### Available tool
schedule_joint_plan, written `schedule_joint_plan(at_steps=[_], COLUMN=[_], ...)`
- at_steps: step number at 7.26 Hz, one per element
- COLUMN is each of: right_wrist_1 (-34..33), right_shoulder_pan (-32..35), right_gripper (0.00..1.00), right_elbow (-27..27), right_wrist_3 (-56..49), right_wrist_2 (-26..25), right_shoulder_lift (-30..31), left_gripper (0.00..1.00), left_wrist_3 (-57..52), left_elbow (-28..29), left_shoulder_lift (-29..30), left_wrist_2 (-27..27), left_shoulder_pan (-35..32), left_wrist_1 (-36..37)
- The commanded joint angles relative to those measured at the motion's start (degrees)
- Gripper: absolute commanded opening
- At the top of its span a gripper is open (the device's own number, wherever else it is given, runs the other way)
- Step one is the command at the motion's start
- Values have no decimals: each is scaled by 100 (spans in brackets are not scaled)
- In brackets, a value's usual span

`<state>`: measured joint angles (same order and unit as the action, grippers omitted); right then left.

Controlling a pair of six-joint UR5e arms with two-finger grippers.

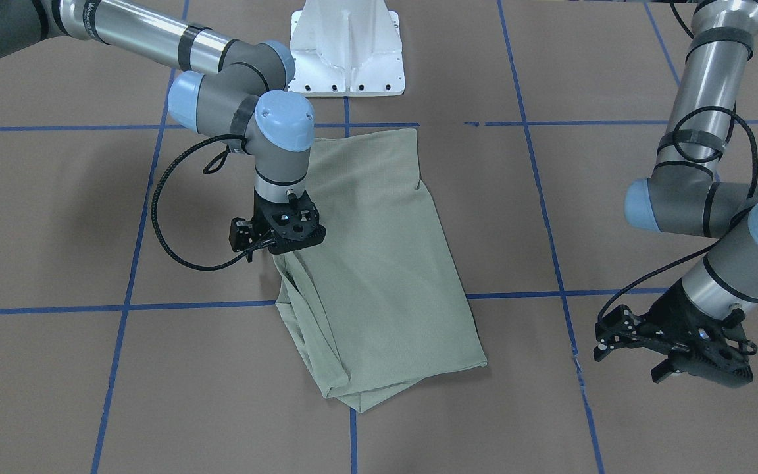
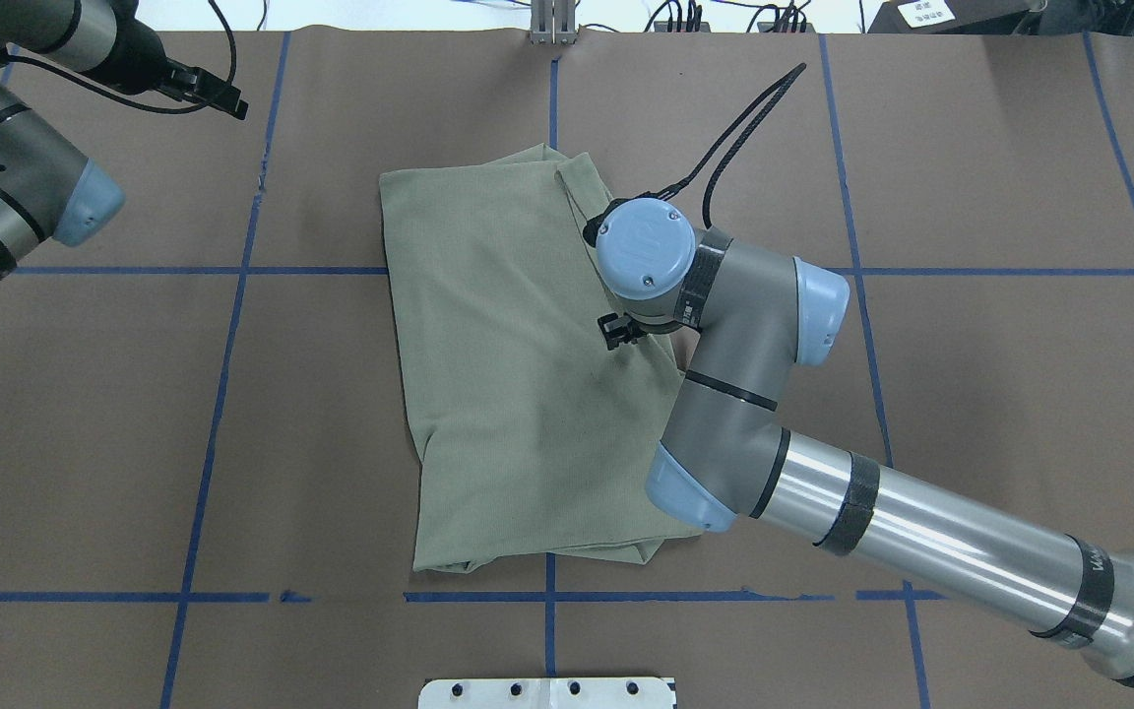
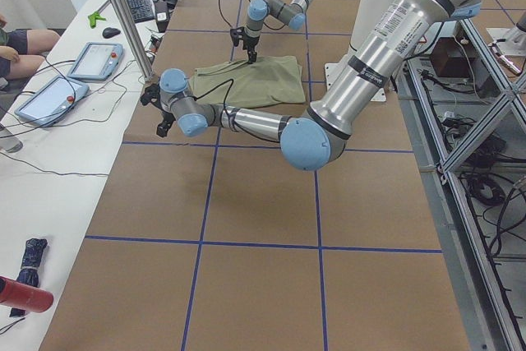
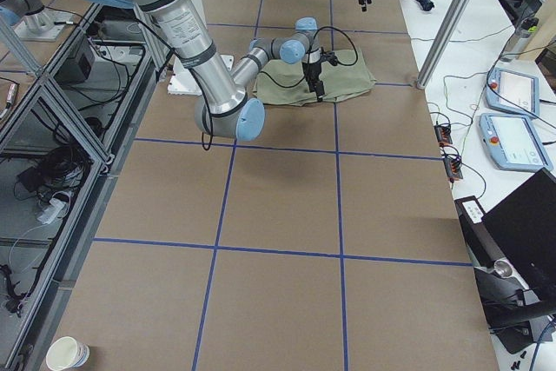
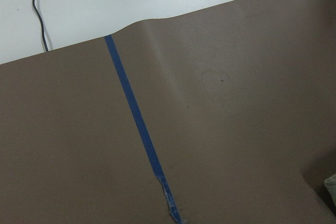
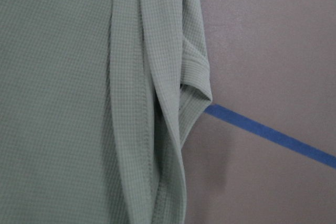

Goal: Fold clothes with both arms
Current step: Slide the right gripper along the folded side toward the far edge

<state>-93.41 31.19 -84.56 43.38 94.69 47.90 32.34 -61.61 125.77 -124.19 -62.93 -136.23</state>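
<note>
- The pale sage-green waffle-knit shirt lay folded into a long, slanted slab at the middle of the brown paper-covered worktop. One short end sat near the robot-side edge and the other reached toward the operators' edge.
- The right arm's black claw pointed straight down at the slab's long edge on the robot's right. Its fingers were wide apart and not pinching cloth.
- The left arm's black claw hung over bare worktop toward the left end and the operators' edge, well apart from the shirt. Nothing showed in it, and it was wide open too.
- In the right wrist view that long edge was several loose layers, with what was probably a cuff poking out.
- The cloth should be light, limp and stretchy, grippy rather than slippery, and not fragile. The layers would likely slide over one another.
- The best holds seemed to be the two corners of one short end. Each pinch should go deep enough to catch every layer, with the claws well apart to keep the edge taut.
</note>
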Motion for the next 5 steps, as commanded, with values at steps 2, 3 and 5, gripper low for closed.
schedule_joint_plan(at_steps=[2,3,5], right_wrist_1=[-291,-414,-433], right_shoulder_pan=[184,324,737], right_gripper=[100,100,100], right_elbow=[9,79,299], right_wrist_3=[-224,-416,-627], right_wrist_2=[-47,-47,-55], right_shoulder_lift=[9,26,105], left_gripper=[100,100,100], left_wrist_3=[0,0,0], left_elbow=[0,-9,-17], left_shoulder_lift=[0,0,0], left_wrist_2=[0,0,0], left_shoulder_pan=[0,0,0], left_wrist_1=[0,0,0])
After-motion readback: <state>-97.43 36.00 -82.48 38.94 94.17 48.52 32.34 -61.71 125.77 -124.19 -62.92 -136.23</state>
